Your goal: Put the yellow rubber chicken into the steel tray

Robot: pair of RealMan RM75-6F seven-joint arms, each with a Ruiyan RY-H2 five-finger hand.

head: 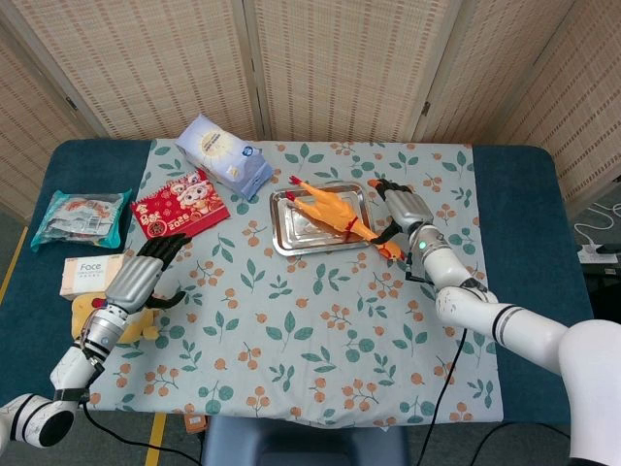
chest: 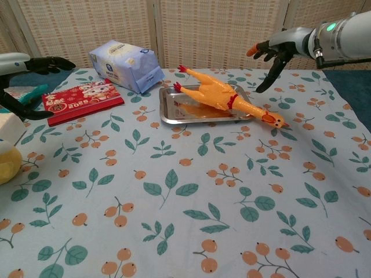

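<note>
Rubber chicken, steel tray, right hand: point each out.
yellow rubber chicken (chest: 215,95), chest view, on its body.
steel tray (chest: 169,110), chest view, on its bare left floor.
right hand (chest: 273,52), chest view, on the palm.
</note>
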